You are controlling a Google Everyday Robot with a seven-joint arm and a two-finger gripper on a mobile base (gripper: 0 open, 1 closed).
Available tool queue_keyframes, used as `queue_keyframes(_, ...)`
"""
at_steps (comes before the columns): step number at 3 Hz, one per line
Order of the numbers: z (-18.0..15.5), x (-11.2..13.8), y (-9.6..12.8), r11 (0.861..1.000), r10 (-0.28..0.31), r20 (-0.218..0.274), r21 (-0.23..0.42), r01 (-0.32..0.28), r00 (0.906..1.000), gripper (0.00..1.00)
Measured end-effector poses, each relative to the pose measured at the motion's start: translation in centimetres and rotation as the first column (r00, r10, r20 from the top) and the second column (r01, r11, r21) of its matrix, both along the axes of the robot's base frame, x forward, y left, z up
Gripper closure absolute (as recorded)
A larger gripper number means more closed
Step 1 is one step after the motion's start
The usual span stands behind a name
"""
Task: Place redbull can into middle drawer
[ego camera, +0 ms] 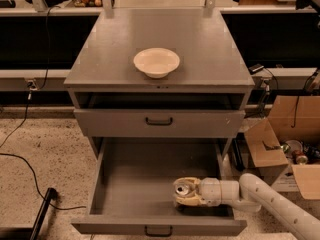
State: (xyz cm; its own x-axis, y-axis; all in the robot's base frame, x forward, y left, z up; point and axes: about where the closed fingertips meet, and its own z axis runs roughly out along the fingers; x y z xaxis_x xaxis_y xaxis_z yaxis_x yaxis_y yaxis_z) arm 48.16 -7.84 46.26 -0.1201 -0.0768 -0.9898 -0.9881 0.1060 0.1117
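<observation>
The middle drawer (140, 184) of the grey cabinet is pulled wide open at the bottom of the camera view. My gripper (186, 194) reaches in from the right, low over the drawer floor near its front right. It is opening around the redbull can (181, 188), whose silver top faces up between the cream fingers. The can stands upright inside the drawer, at or just above the floor; I cannot tell if it touches.
A cream-white bowl (156, 62) sits on the cabinet top. A shut drawer front with a black handle (159, 121) is above the open drawer. Open cardboard boxes (285, 134) stand at the right. A black cable and a dark bar (40, 211) lie on the floor at left.
</observation>
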Motion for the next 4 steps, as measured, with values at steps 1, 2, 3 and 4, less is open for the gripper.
queue_keyframes(1, 0.02, -0.03, 0.22, 1.0, 0.003, -0.001, 0.002, -0.003, 1.0, 0.59)
queue_keyframes(2, 0.03, -0.09, 0.53, 1.0, 0.009, -0.002, 0.005, -0.009, 1.0, 0.28)
queue_keyframes(3, 0.04, -0.12, 0.72, 1.0, 0.012, -0.003, 0.006, -0.012, 0.9999, 0.04)
queue_keyframes(4, 0.04, -0.14, 0.84, 1.0, 0.014, -0.003, 0.007, -0.014, 0.9999, 0.0)
